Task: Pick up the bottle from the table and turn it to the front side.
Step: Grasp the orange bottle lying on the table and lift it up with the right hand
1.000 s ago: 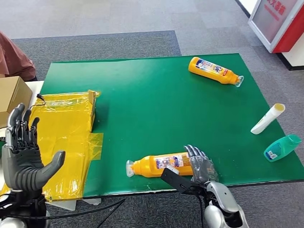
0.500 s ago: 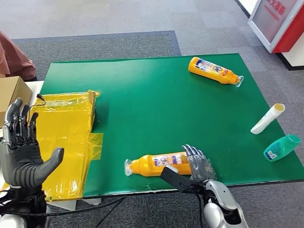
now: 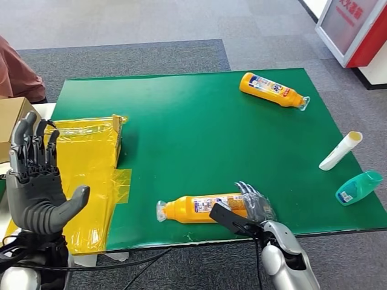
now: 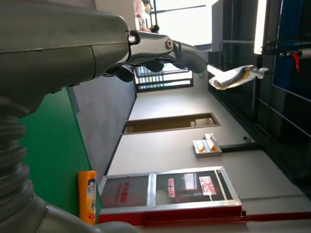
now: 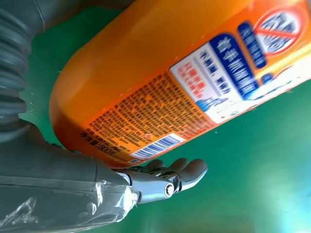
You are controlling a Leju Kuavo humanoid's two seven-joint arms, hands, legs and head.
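An orange bottle (image 3: 196,207) lies on its side near the front edge of the green mat (image 3: 191,133), cap pointing left. My right hand (image 3: 253,208) is at its base end, with the fingers extended along the far side and the thumb along the near side. In the right wrist view the bottle's back label with the barcode (image 5: 176,63) faces the camera, and my fingers lie beside it. A second orange bottle (image 3: 273,89) lies at the far right of the mat. My left hand (image 3: 34,187) is raised at the left with its fingers spread and nothing in it.
A yellow plastic bag (image 3: 86,163) covers the table's left end, beside a cardboard box (image 3: 14,121). A white tube (image 3: 341,150) and a teal bottle (image 3: 358,187) lie at the mat's right edge. A person's sleeve (image 3: 16,72) shows at far left.
The near bottle has slid a little to the left with my right hand at its base. My left hand has risen slightly.
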